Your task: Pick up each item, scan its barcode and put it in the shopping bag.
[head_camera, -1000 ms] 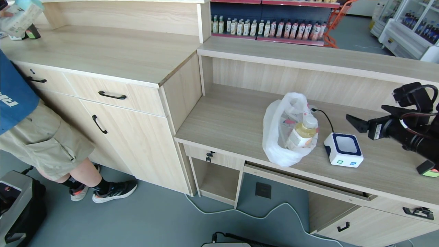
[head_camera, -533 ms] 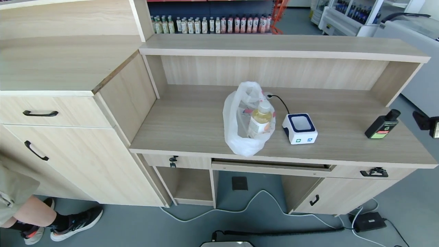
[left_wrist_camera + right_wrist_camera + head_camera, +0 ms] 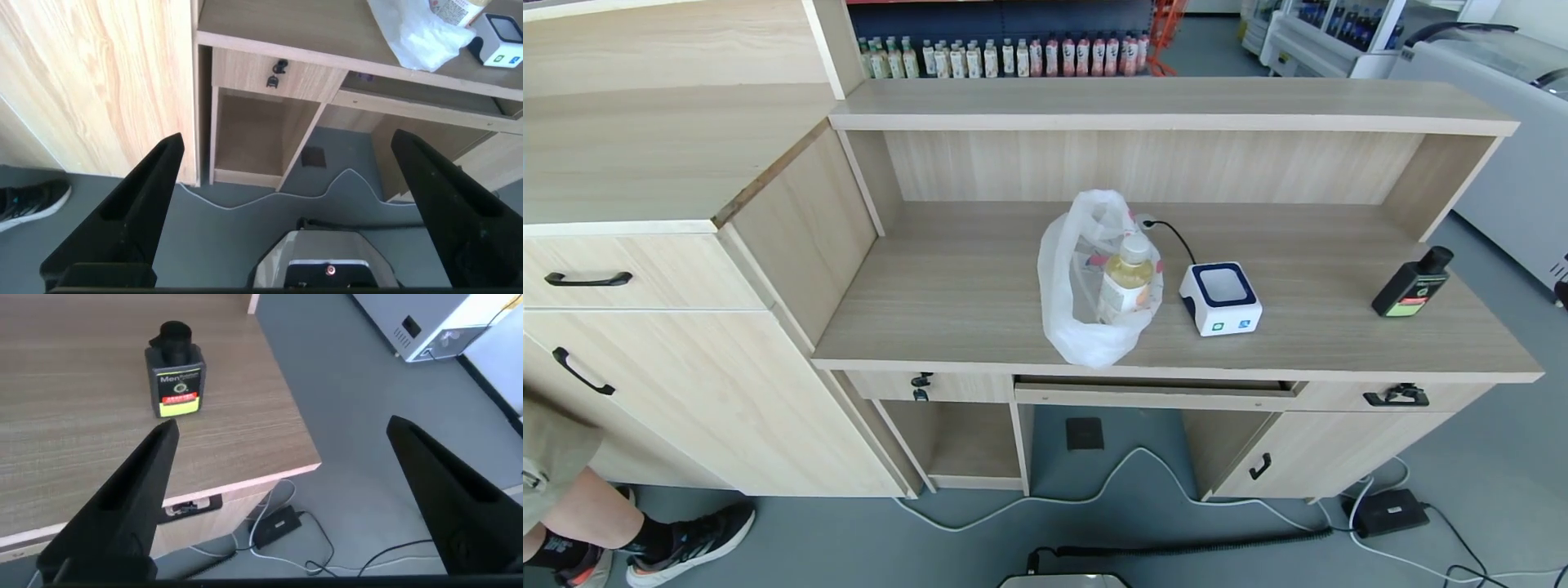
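A white plastic shopping bag point(image 3: 1078, 327) stands on the desk point(image 3: 964, 286), about midway along it and close to the front edge. Its mouth is open upward, and 1 pale yellow drink bottle point(image 3: 1125, 282) with a white cap stands upright inside it. Just beside the bag, toward the desk's right edge, sits the scanner point(image 3: 1221, 298), a white box with a dark blue frame around its top window. A black cable point(image 3: 1172, 233) runs from the scanner toward the back of the desk, behind the bag. 1 black bottle point(image 3: 1411, 283) with a green and red label sits near the right edge, well apart from the scanner.

The left gripper point(image 3: 286, 139) hangs well above desk height in front of the desk's left front corner, its 2 fingers spread wide apart with nothing between them. The bag point(image 3: 417, 33) and scanner point(image 3: 500, 37) lie beyond it on the desk top.

The right gripper point(image 3: 282, 423) hovers off the right front corner of the desk point(image 3: 82, 457), its 2 fingers also wide apart and empty, with the black bottle point(image 3: 176, 376) near it on the desk.
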`<state>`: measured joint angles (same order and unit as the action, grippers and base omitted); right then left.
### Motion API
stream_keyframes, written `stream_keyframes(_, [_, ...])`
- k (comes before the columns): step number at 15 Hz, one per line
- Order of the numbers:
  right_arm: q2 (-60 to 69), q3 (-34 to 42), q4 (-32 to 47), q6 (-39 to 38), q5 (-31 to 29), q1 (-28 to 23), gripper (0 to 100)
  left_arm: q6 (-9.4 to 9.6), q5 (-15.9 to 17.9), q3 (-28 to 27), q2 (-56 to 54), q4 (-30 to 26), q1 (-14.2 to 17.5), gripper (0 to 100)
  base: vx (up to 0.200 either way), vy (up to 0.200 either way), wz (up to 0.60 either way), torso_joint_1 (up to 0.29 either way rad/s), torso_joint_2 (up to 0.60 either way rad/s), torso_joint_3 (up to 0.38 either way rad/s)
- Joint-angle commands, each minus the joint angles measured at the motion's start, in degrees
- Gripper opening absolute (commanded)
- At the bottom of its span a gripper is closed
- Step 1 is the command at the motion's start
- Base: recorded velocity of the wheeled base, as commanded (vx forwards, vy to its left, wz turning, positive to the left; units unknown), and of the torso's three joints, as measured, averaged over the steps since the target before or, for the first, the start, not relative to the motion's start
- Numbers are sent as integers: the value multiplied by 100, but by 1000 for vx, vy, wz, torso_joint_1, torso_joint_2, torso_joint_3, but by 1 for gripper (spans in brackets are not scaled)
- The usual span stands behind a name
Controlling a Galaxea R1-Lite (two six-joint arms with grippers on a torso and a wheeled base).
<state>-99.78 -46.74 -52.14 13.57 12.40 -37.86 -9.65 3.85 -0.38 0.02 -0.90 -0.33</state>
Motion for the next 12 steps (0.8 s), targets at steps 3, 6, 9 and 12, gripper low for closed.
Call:
stream_keyframes(3, [-85,-283,72,5,-1,-81,100,-1,1,3,-2,2,-2,100,0,0,0,0,0,0])
stream_keyframes(6, [-6,-283,72,23,8,-63,100,-1,1,3,-2,2,-2,100,0,0,0,0,0,0])
stream_keyframes(9, [46,-274,72,23,17,-63,100,-1,10,-6,-2,-6,-2,100,0,0,0,0,0,0])
stream_keyframes(12, [90,-266,72,23,17,-63,100,16,10,3,-2,-6,-2,100,0,0,0,0,0,0])
